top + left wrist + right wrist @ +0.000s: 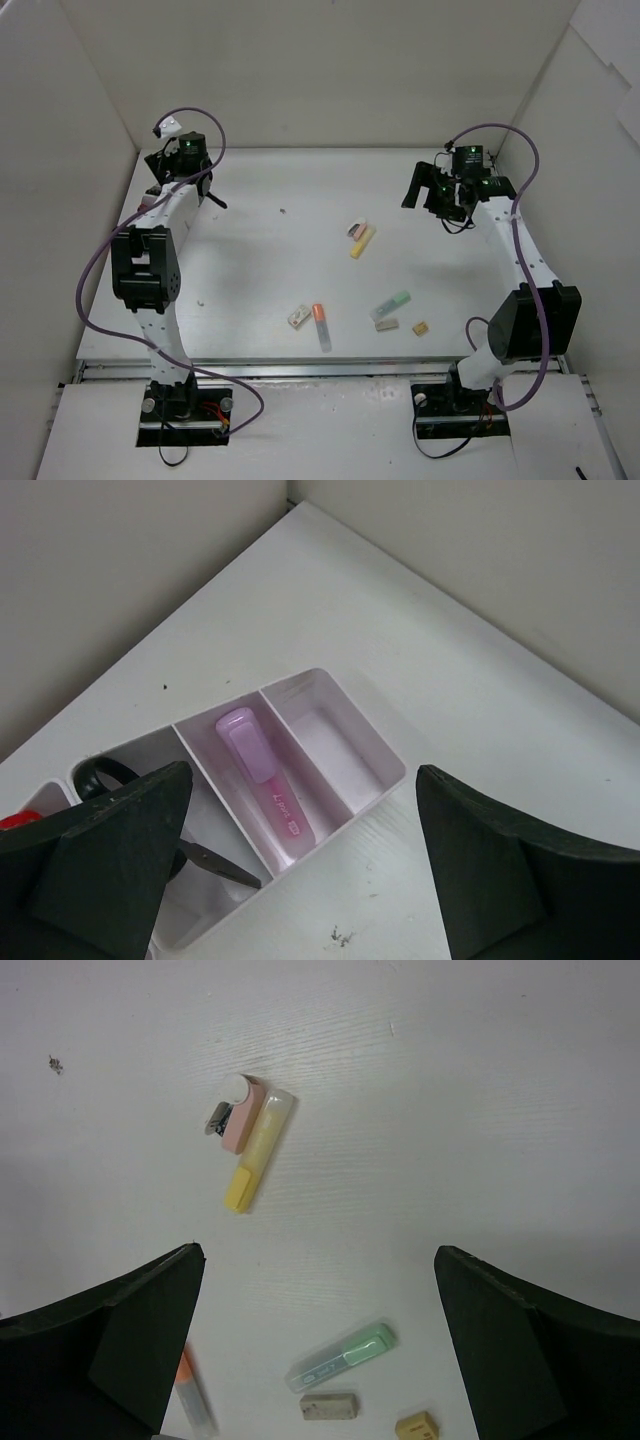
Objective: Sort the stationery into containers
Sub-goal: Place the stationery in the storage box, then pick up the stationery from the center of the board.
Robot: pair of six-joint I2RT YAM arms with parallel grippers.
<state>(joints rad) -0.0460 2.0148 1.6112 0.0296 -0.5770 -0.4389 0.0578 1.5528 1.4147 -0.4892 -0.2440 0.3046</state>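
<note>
In the left wrist view the white organiser (397,776) lies in the table's far left corner. A pink highlighter (262,780) lies in its middle compartment, and black scissors (207,858) in the one to the left. My left gripper (305,870) hangs open above it, holding nothing. My right gripper (318,1290) is open and empty, high over loose stationery: a yellow highlighter (258,1162) beside a small pink item (238,1120), a green highlighter (342,1356), a grey eraser (329,1406), a tan eraser (416,1425) and an orange highlighter (193,1392).
White walls close in the table on the left, back and right. In the top view another small eraser (299,316) lies beside the orange highlighter (321,325). The organiser's right compartment (330,742) holds nothing. Something red (18,820) shows at the left edge.
</note>
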